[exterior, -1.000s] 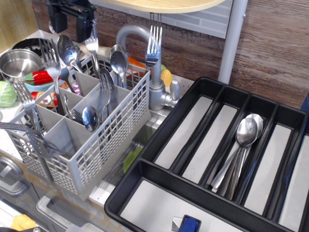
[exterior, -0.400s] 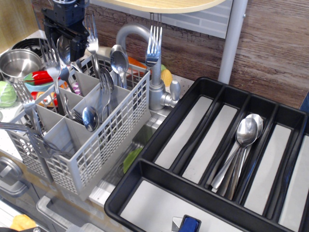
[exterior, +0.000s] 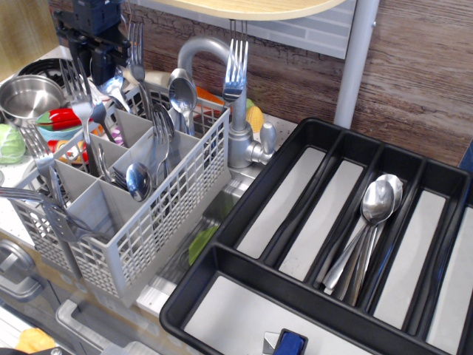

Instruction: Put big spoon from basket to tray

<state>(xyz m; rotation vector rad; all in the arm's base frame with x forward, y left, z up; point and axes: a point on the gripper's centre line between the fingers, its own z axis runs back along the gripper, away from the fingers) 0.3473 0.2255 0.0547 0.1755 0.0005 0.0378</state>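
Note:
The light grey basket stands at the left, full of upright forks and spoons. A big spoon stands in a rear compartment, bowl up and tilted. My black gripper hangs over the basket's back left corner, its fingers apart on either side of that spoon's top. Another large-bowled spoon stands further right in the basket. The black tray lies at the right, with big spoons lying in one long compartment.
A steel pot and toy vegetables sit behind the basket at the left. A grey faucet rises between basket and tray. An upright fork sticks up at the basket's rear right. A pole stands behind the tray.
My gripper has come down and to the left onto the basket's rear compartment. The spoon there now leans a little to the right. The fork beside it has also shifted and turned.

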